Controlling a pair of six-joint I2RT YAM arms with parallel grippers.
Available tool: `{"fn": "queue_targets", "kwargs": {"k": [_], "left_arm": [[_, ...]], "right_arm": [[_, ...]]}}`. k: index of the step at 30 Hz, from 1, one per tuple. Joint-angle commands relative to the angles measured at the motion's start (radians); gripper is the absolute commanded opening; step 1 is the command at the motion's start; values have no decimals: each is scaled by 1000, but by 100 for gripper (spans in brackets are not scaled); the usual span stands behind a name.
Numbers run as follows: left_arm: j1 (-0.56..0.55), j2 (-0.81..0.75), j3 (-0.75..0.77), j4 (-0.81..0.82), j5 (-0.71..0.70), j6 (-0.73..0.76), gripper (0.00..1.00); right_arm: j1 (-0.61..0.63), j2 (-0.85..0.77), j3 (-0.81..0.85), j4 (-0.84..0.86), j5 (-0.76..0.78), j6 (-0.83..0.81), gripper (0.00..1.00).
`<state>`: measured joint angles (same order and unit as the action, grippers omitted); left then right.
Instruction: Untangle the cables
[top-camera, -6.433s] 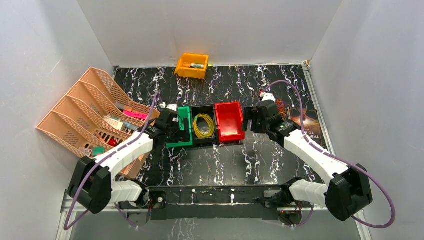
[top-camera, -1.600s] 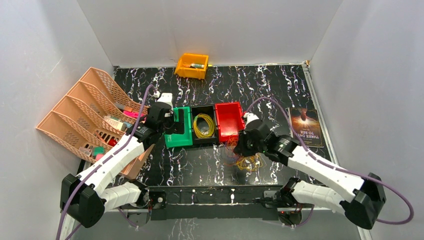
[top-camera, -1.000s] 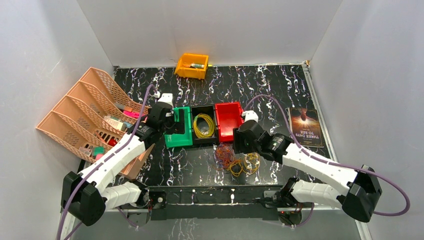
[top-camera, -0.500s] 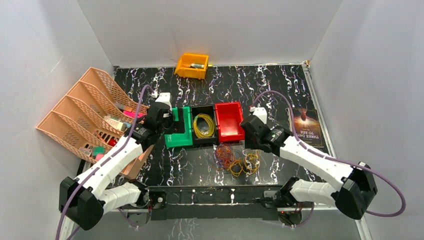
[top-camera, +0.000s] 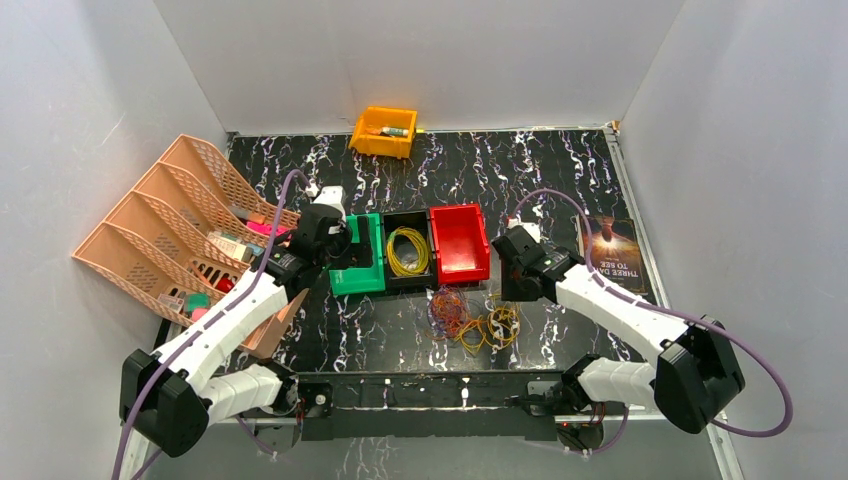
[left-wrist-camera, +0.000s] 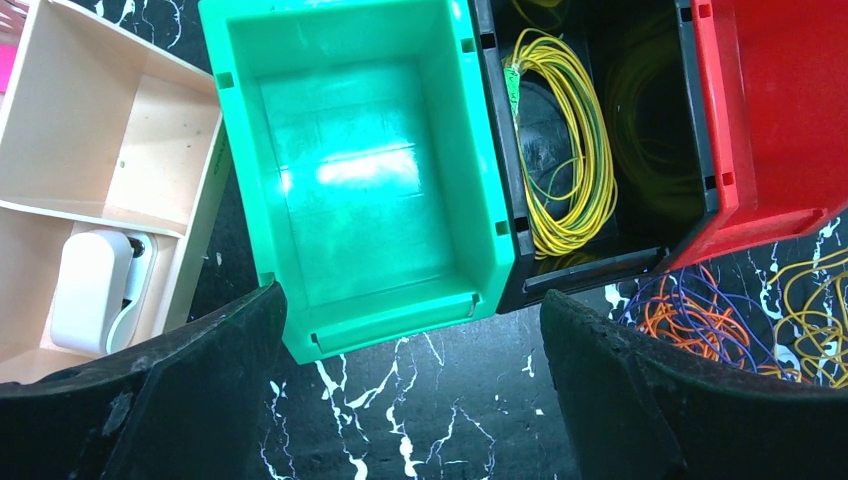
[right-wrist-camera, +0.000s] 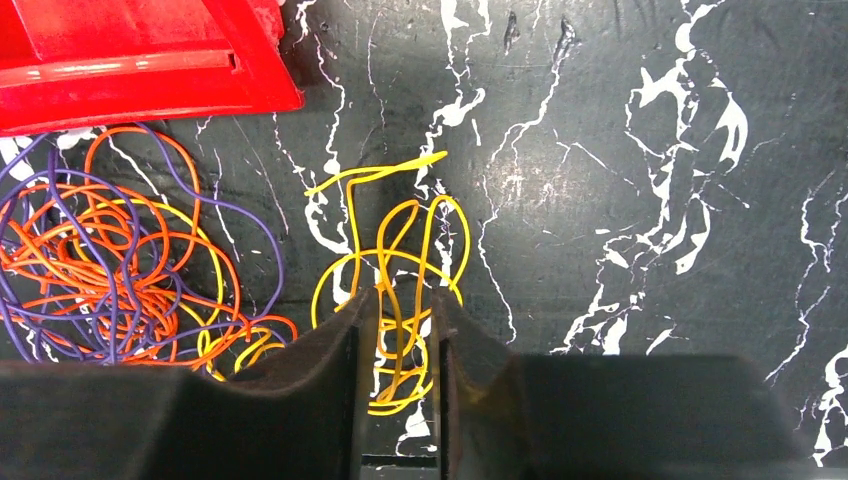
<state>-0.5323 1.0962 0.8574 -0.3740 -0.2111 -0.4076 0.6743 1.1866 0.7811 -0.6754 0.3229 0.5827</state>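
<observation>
The black marbled table (top-camera: 560, 180) took up the whole floor between the white walls. Along its 9 o'clock side lay a tilted peach file rack (top-camera: 150, 225) with small items in its slots.

The left arm (top-camera: 230, 315) rose from its base at 7 o'clock and reached toward 1, its wrist bent down over the row of bins. The right arm (top-camera: 610, 305) ran from 5 o'clock toward 10, its wrist turned down just beside the right wall of the red bin (top-camera: 458, 240).

Three bins stood touching in a row mid-table: the green bin (left-wrist-camera: 350, 180) at 9, the black bin (left-wrist-camera: 600, 270) in the middle and the red one at 3. An orange bin (top-camera: 384, 132) sat at 12 by the back wall, and a book (top-camera: 612, 255) lay at 3.

The cables (top-camera: 470, 318) lay loose on the table, at 6 o'clock from the black and red bins. They formed a purple-and-orange bunch (right-wrist-camera: 110, 270) with yellow loops (right-wrist-camera: 400, 260) at its 3 o'clock. A separate yellow coil (left-wrist-camera: 565, 150) rested in the black bin.

The left pincer (left-wrist-camera: 410, 305) hovered over the green bin, spread wide and empty. The right pincer (right-wrist-camera: 395, 300) was narrow, with only a slim gap above the yellow loops. Strands showed through that gap, though I could not tell if it touched them.
</observation>
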Motion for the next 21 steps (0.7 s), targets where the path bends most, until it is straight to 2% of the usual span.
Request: {"fn": "queue_targets", "kwargs": {"k": [1,6,9,16,21], "left_arm": [[2,-31,4,8,18,-5,98],[3,-55,-13,20,25,-7,98],[2,-74,-22,57,65,-15,98],[3,-136,-8,193,175,-3,98],[3,-193,-19,308,247,-10,98]], "right_arm": [[-18,8,-4,30,-48,-5,29],[-20,-43,30,-3,-7,-8,8],[-20,-80,89,-57,23,-25,0],[-19,-191,274,-114,-39,-98,0],[-21,-268,384,-82,-135,-176,0]]}}
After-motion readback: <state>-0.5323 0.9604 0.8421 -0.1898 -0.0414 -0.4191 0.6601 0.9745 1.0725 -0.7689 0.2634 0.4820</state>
